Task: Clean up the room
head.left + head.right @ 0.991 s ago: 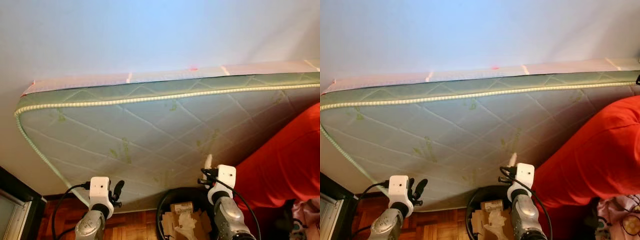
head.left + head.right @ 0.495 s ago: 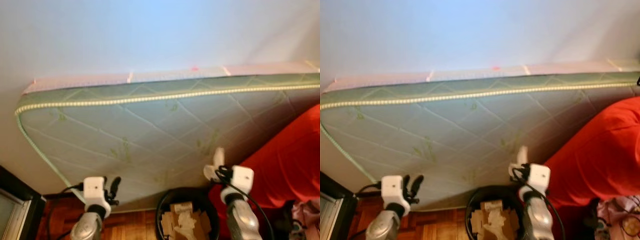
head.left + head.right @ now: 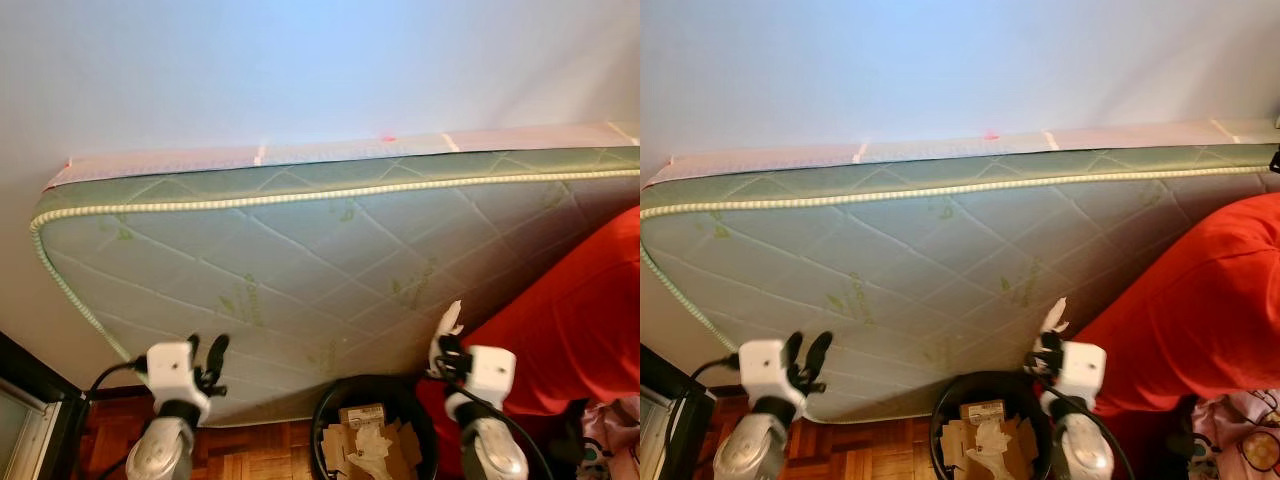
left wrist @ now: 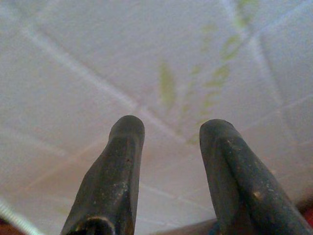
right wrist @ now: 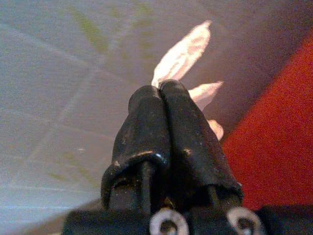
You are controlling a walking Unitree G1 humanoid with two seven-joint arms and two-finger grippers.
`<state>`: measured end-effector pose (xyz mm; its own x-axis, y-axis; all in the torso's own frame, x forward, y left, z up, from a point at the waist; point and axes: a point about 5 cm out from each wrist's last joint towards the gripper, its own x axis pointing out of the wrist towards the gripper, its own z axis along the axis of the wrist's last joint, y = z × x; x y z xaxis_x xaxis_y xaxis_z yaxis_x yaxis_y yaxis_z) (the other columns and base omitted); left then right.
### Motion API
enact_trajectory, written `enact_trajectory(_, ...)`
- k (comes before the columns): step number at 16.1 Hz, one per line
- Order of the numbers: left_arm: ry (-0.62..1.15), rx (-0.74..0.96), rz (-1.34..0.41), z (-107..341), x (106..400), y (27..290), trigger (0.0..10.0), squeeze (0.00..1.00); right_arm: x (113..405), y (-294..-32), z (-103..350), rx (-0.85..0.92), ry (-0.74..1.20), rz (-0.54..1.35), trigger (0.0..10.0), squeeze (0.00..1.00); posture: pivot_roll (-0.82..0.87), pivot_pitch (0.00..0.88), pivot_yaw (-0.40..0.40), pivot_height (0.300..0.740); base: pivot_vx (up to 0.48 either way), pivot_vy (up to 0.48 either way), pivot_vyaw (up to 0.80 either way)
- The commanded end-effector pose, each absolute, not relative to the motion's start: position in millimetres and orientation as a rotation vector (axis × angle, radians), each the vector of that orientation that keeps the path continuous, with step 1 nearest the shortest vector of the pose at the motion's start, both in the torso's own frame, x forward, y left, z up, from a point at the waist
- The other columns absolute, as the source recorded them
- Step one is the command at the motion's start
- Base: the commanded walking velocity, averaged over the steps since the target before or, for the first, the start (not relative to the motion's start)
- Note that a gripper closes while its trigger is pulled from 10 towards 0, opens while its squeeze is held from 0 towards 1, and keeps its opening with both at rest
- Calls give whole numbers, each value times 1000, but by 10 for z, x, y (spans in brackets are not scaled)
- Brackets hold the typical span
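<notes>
A black waste bin [image 3: 322,408] stands low in the middle, holding cardboard and crumpled paper [image 3: 364,438]. My right gripper [image 3: 442,342] is raised above the bin's right rim, shut on a white paper scrap [image 3: 451,318] that pokes out past the fingertips [image 5: 166,93] as torn strips [image 5: 183,53]. My left gripper [image 3: 205,354] is held up to the left of the bin, open with nothing between its fingers [image 4: 124,142], facing the quilted mattress [image 4: 161,58].
A green-and-white quilted mattress [image 3: 300,250] leans against the pale wall right behind both grippers. A red blanket [image 3: 575,310] piles up at the right. Wooden floor [image 3: 262,460] shows below, and a dark cabinet [image 3: 30,400] stands at the lower left.
My right gripper has carried the paper scrap a little up and to the right, above the bin's right rim. The left arm has drifted a little left.
</notes>
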<state>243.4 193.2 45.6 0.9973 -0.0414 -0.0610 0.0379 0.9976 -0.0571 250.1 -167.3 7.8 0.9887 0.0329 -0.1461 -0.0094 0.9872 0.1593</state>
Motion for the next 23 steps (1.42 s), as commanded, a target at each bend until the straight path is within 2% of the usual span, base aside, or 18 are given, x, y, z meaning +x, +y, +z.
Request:
enact_trajectory(1, 69, -27, -74, 484, 2450, 1873, 10000, 0, 2492, -1659, 86, 153, 156, 38, 10000, 0, 35, 53, -38, 740, 0, 0, 0)
enact_trajectory(6, 79, -31, -69, 474, 2456, 1835, 10000, 0, 2522, -1595, 54, 114, 213, 76, 10000, 0, 37, 57, -41, 740, 0, 0, 0)
enact_trajectory(8, 84, -32, -69, 477, 2449, 1823, 10000, 0, 2509, -1583, 32, 107, 237, 82, 10000, 0, 37, 58, -42, 725, 0, 0, 0)
enact_trajectory(9, 84, -31, -72, 479, 2448, 1813, 10000, 0, 2500, -1580, 47, 101, 215, 86, 10000, 0, 38, 60, -42, 710, 0, 0, 0)
enact_trajectory(17, 92, -35, -76, 477, 2461, 1785, 10000, 0, 2546, -1530, 58, 117, 233, 98, 10000, 0, 37, 63, -41, 710, 0, 0, 0)
enact_trajectory(19, 92, -37, -77, 479, 2465, 1778, 10000, 0, 2555, -1509, 78, 123, 216, 109, 10000, 0, 38, 61, -41, 685, 0, 0, 0)
enact_trajectory(23, 91, -37, -75, 482, 2467, 1780, 10000, 0, 2557, -1503, 86, 117, 207, 113, 10000, 0, 39, 57, -41, 680, 0, 0, 0)
